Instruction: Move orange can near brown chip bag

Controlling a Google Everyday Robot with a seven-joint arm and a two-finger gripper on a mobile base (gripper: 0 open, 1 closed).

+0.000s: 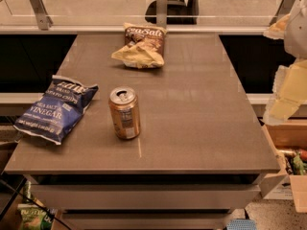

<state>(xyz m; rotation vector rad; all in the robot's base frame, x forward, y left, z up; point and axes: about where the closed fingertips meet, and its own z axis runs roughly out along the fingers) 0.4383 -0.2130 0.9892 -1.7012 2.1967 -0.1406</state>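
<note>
The orange can [124, 113] stands upright on the grey-brown table [201, 123], left of the middle and toward the front edge, with its silver top opened. The brown chip bag [142, 46] lies crumpled at the back of the table, near the far edge, well beyond the can. My gripper [288, 87] is at the right edge of the view, pale yellow and white, raised beside the table's right side and far from both the can and the bag. It holds nothing that I can see.
A blue "Vinegar" chip bag [55, 108] lies on the table's left edge, partly overhanging. A glass rail with metal posts [162, 6] runs behind the table. Cardboard boxes [290, 152] sit on the floor at the right.
</note>
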